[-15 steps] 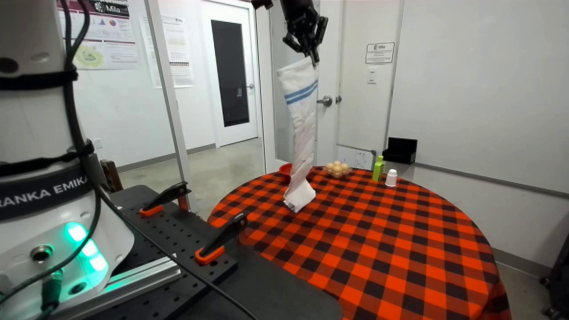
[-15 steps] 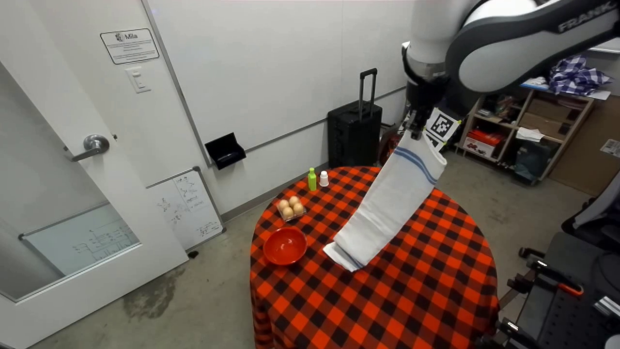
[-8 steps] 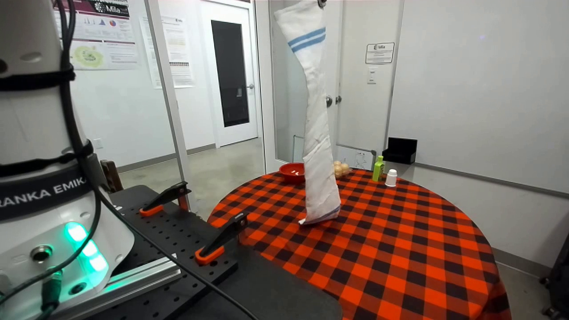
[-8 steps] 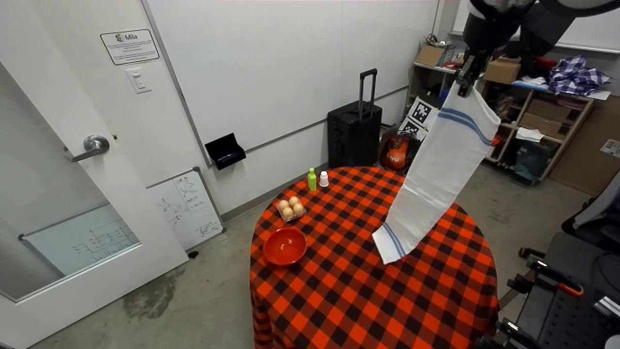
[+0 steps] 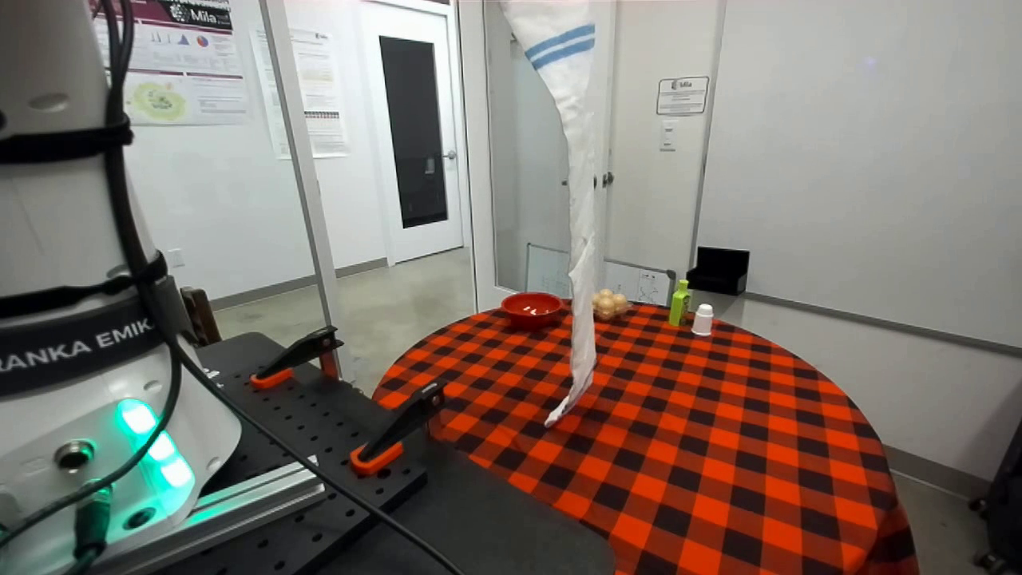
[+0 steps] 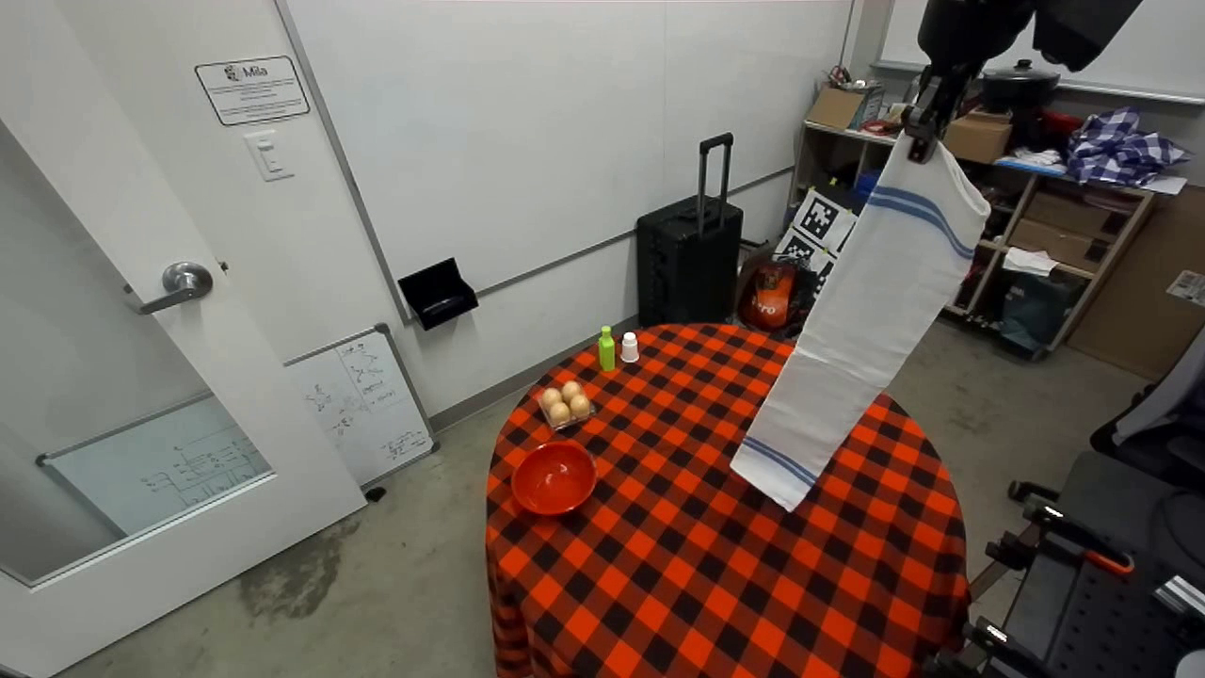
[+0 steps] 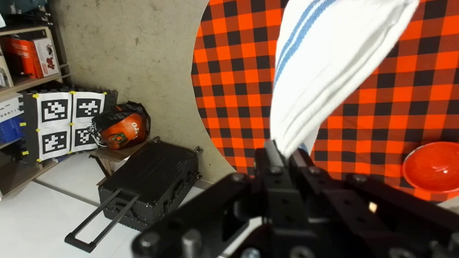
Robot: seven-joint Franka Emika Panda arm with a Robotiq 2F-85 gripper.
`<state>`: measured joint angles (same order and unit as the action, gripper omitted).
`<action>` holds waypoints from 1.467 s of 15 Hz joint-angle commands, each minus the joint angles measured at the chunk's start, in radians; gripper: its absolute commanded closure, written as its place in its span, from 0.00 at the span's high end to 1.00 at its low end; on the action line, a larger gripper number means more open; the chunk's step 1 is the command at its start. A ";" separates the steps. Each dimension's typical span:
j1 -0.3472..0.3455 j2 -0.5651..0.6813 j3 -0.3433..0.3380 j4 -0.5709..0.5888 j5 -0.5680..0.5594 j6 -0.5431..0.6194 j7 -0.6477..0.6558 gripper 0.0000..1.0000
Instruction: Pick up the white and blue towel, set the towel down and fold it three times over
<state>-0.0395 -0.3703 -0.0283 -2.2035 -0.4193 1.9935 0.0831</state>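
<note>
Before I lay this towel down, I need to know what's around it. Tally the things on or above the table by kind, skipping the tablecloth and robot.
White and blue towel: 1, held in the gripper
Red bowl: 1
Eggs: 4
Clear egg tray: 1
Green bottle: 1
White container: 1
Total: 9

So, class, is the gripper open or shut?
The gripper is shut on the towel: the wrist view shows its cloth pinched between the fingers.
</note>
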 commanded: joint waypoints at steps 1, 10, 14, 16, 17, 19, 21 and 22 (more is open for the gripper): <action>-0.044 -0.005 -0.005 0.074 -0.012 -0.030 -0.008 0.01; -0.156 0.062 -0.095 0.233 0.022 -0.037 0.008 0.01; -0.178 0.097 -0.129 0.277 0.063 -0.064 0.031 0.01; -0.174 0.112 -0.142 0.288 0.114 -0.102 0.022 0.01; -0.168 0.118 -0.147 0.289 0.146 -0.125 0.013 0.01; -0.160 0.129 -0.155 0.277 0.233 -0.160 0.014 0.01; -0.157 0.141 -0.159 0.271 0.344 -0.178 0.047 0.01; -0.154 0.148 -0.159 0.268 0.399 -0.181 0.056 0.01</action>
<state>-0.2125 -0.2480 -0.1725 -1.9590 -0.1493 1.8553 0.1063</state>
